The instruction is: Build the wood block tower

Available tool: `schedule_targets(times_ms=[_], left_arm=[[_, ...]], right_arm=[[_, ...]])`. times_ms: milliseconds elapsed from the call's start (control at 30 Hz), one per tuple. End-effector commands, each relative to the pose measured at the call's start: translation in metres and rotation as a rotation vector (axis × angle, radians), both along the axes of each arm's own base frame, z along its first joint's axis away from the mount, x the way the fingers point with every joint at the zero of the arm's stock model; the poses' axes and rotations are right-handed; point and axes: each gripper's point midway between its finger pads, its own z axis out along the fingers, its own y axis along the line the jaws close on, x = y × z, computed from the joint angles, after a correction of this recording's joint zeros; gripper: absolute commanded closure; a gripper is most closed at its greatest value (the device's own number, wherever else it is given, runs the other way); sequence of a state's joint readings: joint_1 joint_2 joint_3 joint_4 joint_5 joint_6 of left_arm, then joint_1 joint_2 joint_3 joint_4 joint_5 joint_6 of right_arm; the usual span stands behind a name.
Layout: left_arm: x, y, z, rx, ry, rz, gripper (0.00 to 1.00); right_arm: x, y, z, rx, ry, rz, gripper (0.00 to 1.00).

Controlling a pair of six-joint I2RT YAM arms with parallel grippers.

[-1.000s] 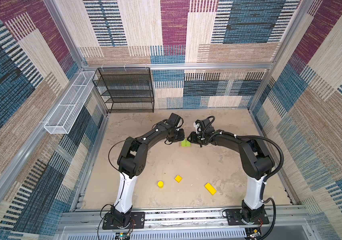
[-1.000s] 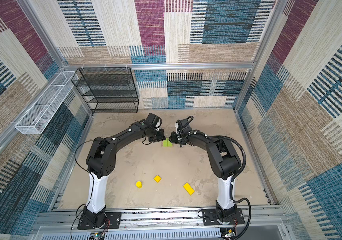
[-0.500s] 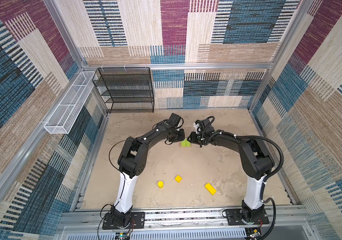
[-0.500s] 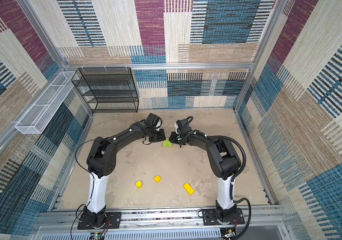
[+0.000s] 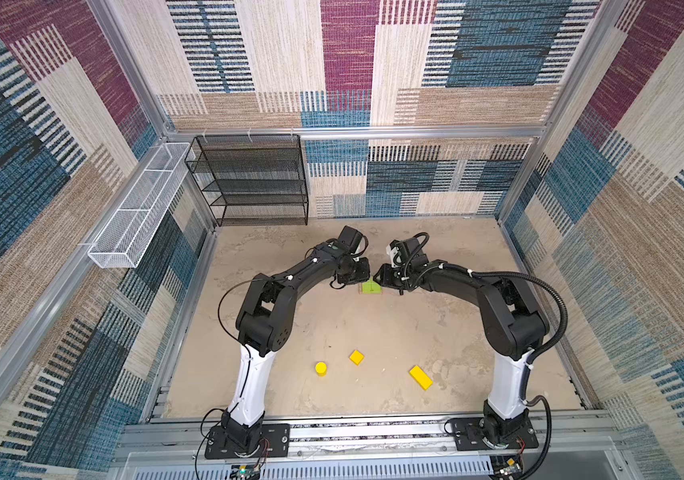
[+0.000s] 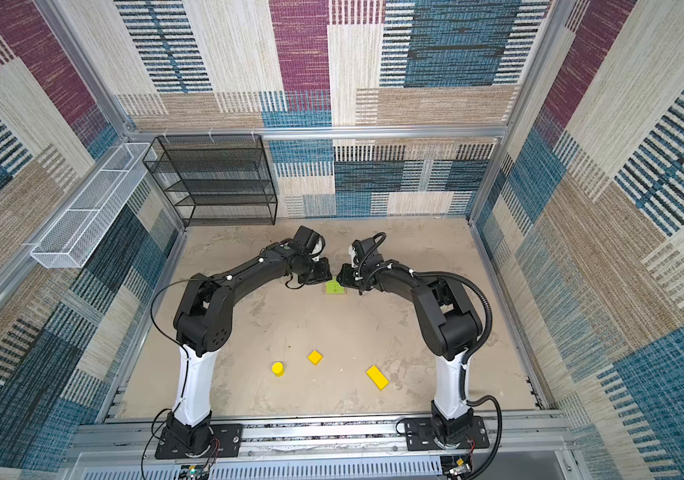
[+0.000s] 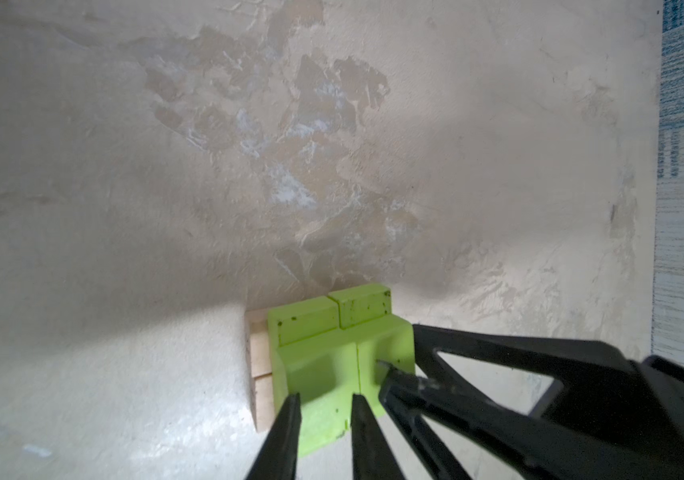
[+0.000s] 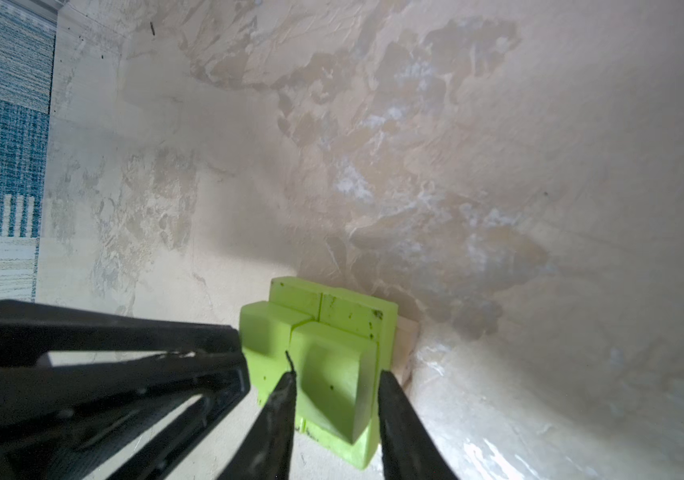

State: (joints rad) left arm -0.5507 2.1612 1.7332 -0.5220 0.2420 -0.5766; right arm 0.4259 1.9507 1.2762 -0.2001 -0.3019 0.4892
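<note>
The tower (image 5: 371, 288) (image 6: 334, 287) stands mid-floor: tan planks (image 7: 259, 361) lowest, a lime-green pair (image 7: 302, 324) on them, and two more lime-green blocks on top. Both grippers meet over it from opposite sides. My left gripper (image 7: 325, 399) (image 5: 360, 276) is shut on one top green block (image 7: 319, 374). My right gripper (image 8: 336, 374) (image 5: 382, 279) is shut on the neighbouring top green block (image 8: 332, 365), with one finger at the seam. Nearer the front lie a yellow cylinder (image 5: 320, 368), a yellow cube (image 5: 356, 357) and a yellow bar (image 5: 421, 377).
A black mesh shelf (image 5: 255, 178) stands against the back wall at the left. A white wire basket (image 5: 140, 208) hangs on the left wall. Carpeted walls enclose the sandy floor (image 5: 373, 324), and the arm bases sit on the front rail.
</note>
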Motion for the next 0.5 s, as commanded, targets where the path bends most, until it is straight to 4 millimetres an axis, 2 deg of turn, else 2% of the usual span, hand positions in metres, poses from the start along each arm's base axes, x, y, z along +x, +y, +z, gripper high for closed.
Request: schedule_targets(times_ms=[0,467], left_arm=[[-0.002,0.001,0.001,0.007,0.010,-0.001,0.72],[-0.001,0.003,0.014,-0.012,-0.028,0.013,0.66]], right_arm=[[0.006,-0.001,0.008,-0.001,-0.033,-0.016,0.64],[0.009,-0.002,0.011,-0.008,-0.039,-0.021,0.63]])
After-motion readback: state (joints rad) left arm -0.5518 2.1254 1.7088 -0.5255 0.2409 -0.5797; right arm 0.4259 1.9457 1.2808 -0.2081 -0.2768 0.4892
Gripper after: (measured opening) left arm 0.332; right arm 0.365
